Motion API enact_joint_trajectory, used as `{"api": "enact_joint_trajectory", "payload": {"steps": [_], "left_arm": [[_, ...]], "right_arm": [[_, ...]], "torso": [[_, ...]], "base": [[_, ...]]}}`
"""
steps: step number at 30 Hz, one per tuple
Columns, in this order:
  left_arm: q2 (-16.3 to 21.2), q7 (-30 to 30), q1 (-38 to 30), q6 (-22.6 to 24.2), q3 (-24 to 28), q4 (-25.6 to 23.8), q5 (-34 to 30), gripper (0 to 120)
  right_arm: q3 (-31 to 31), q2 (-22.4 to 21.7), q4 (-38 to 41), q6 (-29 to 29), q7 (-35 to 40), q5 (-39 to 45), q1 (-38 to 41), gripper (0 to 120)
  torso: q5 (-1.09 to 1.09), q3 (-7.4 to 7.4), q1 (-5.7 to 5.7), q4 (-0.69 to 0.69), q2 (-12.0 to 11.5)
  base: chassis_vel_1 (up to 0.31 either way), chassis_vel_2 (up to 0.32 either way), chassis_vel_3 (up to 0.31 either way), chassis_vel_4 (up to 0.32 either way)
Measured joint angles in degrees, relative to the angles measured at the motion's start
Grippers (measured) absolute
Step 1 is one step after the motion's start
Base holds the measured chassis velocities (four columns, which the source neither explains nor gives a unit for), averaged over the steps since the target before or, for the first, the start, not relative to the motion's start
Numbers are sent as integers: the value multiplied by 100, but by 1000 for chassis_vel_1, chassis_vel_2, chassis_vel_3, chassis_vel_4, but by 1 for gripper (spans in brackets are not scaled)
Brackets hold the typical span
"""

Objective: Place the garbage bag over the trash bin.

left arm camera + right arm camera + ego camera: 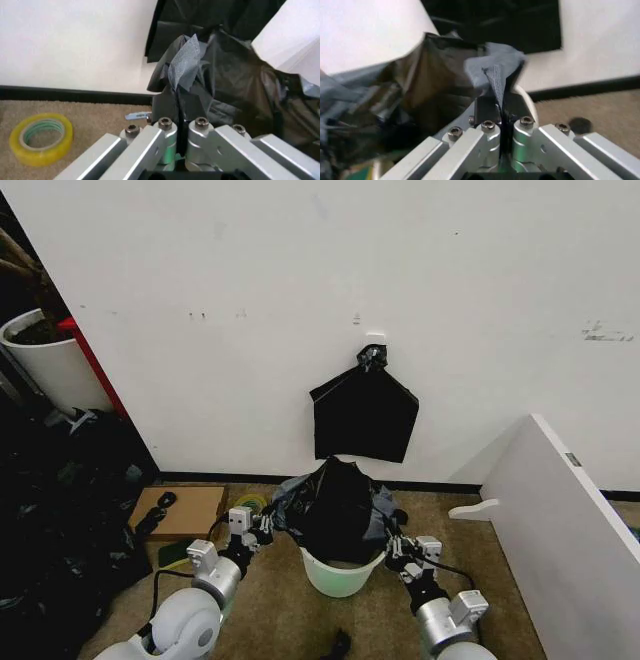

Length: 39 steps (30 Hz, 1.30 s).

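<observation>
The garbage bag [335,510] sits bunched over the trash bin [342,573], its edges pinched by the left gripper [264,527] at 9 o'clock and right gripper [392,546] at 3 o'clock.

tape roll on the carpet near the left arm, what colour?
Yellow tape roll, greenish inside the ring; clearest in the left wrist view.

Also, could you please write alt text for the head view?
Both grippers, left and right, pinch the black garbage bag bunched over the white trash bin by a white wall. A flat knotted black bag hangs above.
</observation>
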Motion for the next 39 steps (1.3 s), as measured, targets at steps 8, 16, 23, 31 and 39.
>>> {"api": "enact_joint_trajectory", "payload": {"steps": [8,16,23,31,39], "left_arm": [[-76,-100,77,97,36,-51,35,0],[-67,-213,346,219,62,-226,149,0],[-105,-297,531,294,96,-302,213,0],[100,-356,873,398,30,-509,215,0],[181,-343,1173,422,-3,-548,334,0]], "right_arm": [[184,-95,5,-383,344,-2,-137,0],[232,-145,-34,-772,734,-66,-58,0],[226,-191,-33,-1073,975,-138,-127,0],[169,-281,-63,-1445,1005,-146,-45,0],[152,-314,-116,-1788,1288,-156,50,0]], "torso": [[-1,0,0,-1,0],[0,0,0,0,0],[0,0,0,0,0],[0,0,0,0,0],[0,0,0,0,0]], "base": [[0,0,0,0],[0,0,0,0],[0,0,0,0],[0,0,0,0],[0,0,0,0]]}}
